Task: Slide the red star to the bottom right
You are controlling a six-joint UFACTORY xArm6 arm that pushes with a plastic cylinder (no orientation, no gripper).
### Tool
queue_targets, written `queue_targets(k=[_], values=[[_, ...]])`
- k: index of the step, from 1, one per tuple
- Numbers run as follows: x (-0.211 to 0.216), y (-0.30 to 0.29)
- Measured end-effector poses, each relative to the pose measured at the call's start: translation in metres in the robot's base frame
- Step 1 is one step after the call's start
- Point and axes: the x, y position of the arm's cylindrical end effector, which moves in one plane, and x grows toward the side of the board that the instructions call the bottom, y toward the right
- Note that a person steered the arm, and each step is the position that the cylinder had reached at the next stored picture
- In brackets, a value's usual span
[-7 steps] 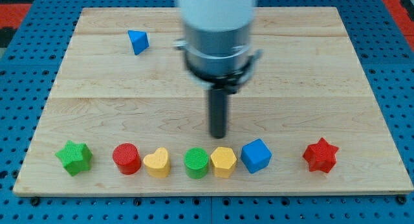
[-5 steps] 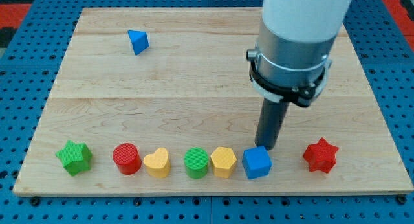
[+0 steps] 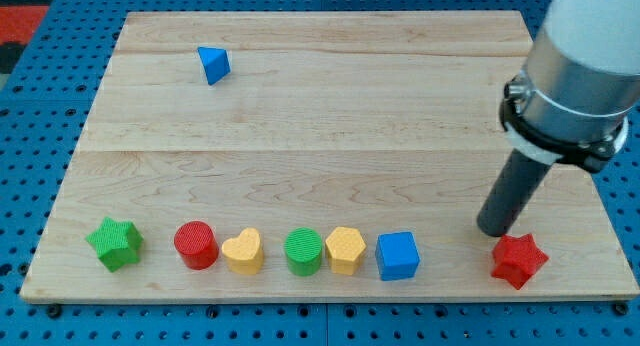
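red star [image 3: 519, 260] sits at the board's bottom right corner, just short of the bottom edge and a bit in from the right edge. my tip [image 3: 494, 229] is down on the wooden board [image 3: 320, 176], just above and to the view's left of the star, close enough that i can't tell if it touches. no jaws on this rig, just the rod, so nothing to report as apart or together. along the same bottom edge, going toward the view's left: blue cube [image 3: 398, 255], well apart from the star; yellow hexagon [image 3: 345, 250] just beside the cube; green cylinder [image 3: 304, 252] touching or nearly touching the hexagon; yellow heart [image 3: 243, 252], small gap from the green cylinder; red cylinder [image 3: 196, 245] right against the heart; green star [image 3: 114, 242] nearest the bottom left corner, a gap from the red cylinder. row runs roughly parallel to the bottom edge. far side: blue triangle block [image 3: 213, 64] alone near the top edge, toward the top left corner, well apart from everything else. the arm's grey collar and white body enter from the top right corner.
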Motion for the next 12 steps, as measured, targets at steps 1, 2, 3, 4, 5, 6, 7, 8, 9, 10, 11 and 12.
queue_targets(k=[1, 2, 3, 4, 5, 6, 7, 8, 9, 10, 11, 12], values=[[0.025, -0.002], [0.052, -0.004], [0.066, -0.018], [0.067, -0.018], [0.067, -0.015], [0.066, 0.0], [0.066, 0.026], [0.058, 0.04], [0.016, 0.018], [-0.041, 0.064], [-0.036, 0.165], [-0.026, 0.18]])
